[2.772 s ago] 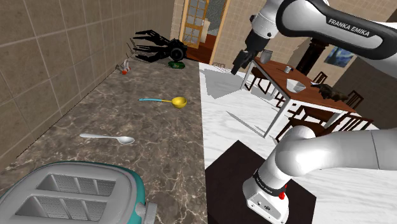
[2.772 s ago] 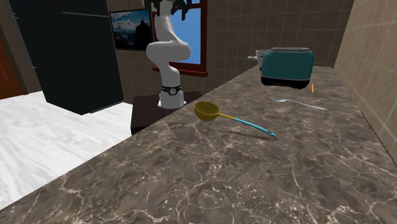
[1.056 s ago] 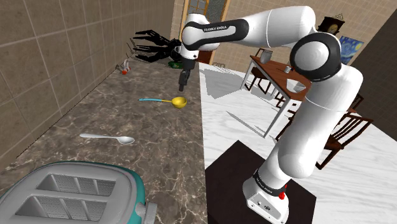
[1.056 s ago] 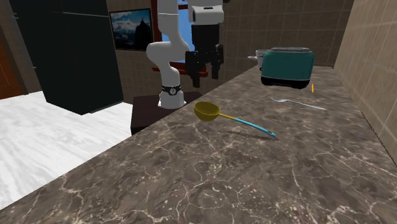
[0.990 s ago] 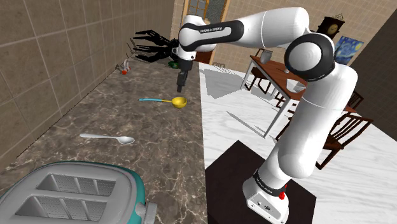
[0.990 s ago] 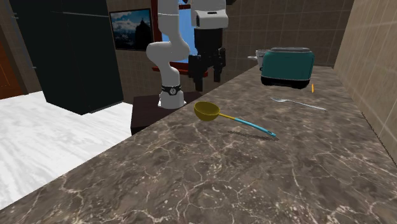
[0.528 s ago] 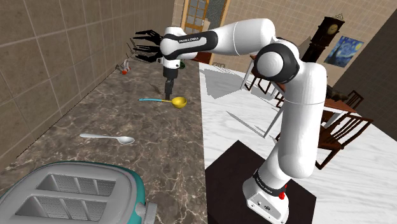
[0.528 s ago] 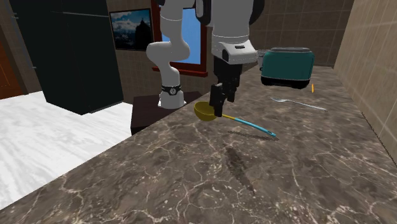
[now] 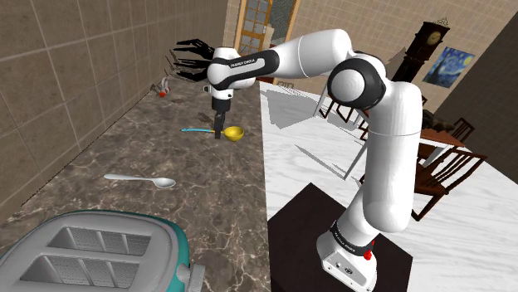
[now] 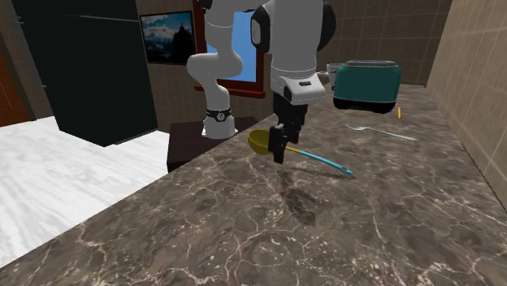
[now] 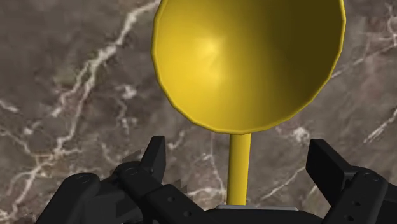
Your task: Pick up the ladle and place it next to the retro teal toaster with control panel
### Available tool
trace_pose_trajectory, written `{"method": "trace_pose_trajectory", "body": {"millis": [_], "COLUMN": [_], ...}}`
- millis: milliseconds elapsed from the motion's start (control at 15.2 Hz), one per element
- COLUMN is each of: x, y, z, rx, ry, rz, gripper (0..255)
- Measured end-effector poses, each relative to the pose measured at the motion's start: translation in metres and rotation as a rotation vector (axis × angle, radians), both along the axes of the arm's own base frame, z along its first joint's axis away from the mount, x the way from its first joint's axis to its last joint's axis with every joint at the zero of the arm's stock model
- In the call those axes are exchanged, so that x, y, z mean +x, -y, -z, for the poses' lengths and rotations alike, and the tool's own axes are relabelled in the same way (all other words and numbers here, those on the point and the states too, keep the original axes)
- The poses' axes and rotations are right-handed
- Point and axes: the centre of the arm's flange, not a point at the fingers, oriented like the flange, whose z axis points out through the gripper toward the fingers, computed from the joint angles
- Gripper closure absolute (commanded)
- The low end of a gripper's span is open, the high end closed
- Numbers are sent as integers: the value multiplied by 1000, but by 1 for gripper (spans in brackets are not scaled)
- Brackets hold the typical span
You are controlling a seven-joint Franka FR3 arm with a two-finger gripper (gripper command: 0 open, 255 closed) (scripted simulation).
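Since the wrist camera sits closest to the work, I start there. My gripper (image 11: 238,149) is spread wide, its fingers (image 11: 154,156) standing well to either side of the ladle (image 11: 248,60) and not touching its thin yellow neck. Nothing is held. The neck runs between the fingers into the yellow bowl (image 10: 258,143), which lies just past the fingertips, hollow side up, on the dark marbled counter (image 10: 244,236). From the shoulder view I see the gripper pointing straight down, low over the spot where bowl meets handle. Whether the tips touch the counter I cannot tell. The ladle lies flat near the counter's edge, its teal handle (image 9: 197,129) reaching away from the bowl toward that view's left. Farther out, a pale spoon (image 9: 141,179) lies on the counter, well apart from the ladle, between it and the toaster (image 9: 100,249). The toaster, teal with a grey top, stands farthest from the gripper, at the shoulder view's lower left.
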Motion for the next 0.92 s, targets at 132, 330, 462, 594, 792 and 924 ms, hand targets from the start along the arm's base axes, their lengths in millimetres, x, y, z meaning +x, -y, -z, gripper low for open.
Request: {"method": "trace_pose_trajectory", "body": {"millis": [132,330,462,594,792,924], "x": [0,0,0,0,0,0], "y": [0,0,0,1,0,0], "z": [1,2,2,1,1,1], "rx": [0,0,0,0,0,0], "ry": [0,1,1,2,2,2], "rz": [0,0,0,1,0,0], "gripper": [0,0,255,255,255,255]}}
